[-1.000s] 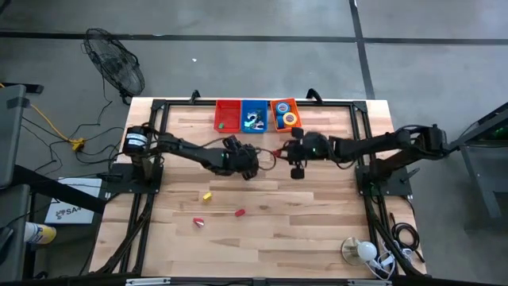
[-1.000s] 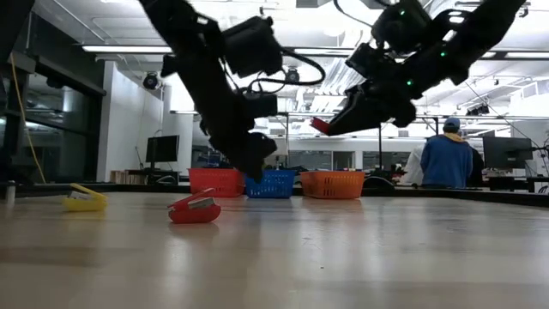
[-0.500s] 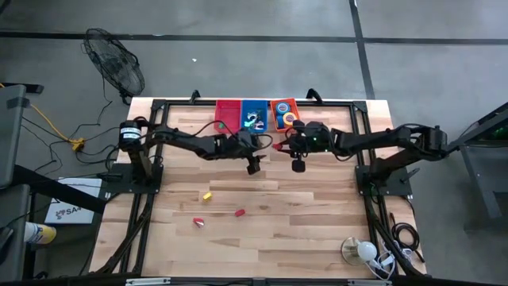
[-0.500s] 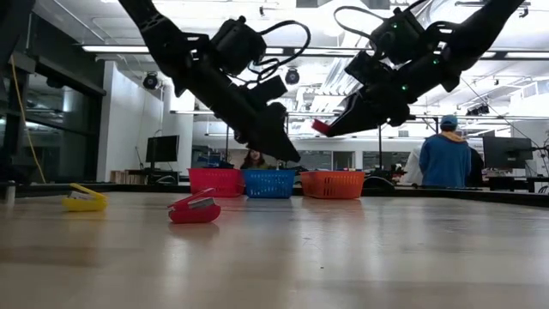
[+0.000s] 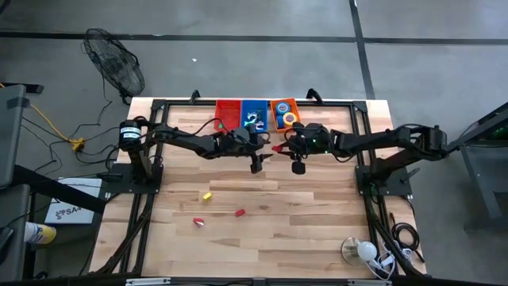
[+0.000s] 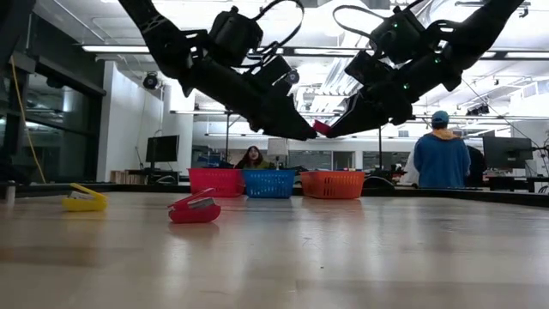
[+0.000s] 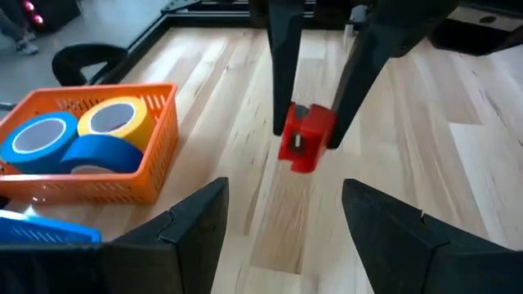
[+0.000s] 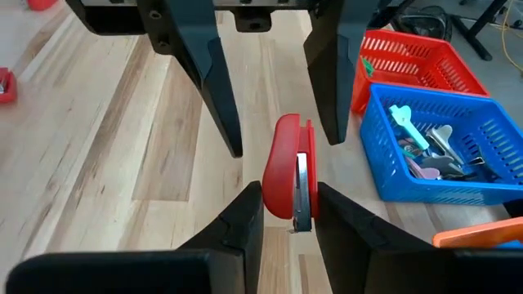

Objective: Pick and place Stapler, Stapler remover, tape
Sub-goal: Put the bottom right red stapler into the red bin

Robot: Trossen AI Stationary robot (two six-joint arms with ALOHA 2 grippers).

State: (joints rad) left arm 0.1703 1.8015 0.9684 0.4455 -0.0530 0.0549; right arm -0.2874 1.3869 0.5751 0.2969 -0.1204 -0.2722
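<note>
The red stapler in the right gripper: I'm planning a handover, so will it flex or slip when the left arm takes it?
The red stapler looks like rigid plastic, so flex is unlikely. The right gripper pinches only one end, so it could pivot. Its rounded, glossy shell may slide between the left gripper's open fingers.

From my remote station: grey concrete floor (image 5: 238, 71) surrounds the wooden desk (image 5: 302, 214); a black fan (image 5: 115, 67) stands off one corner. Beyond, strip lights (image 6: 129, 49), white walls, monitors (image 6: 161, 148), and a person in blue (image 6: 442, 159).
</note>
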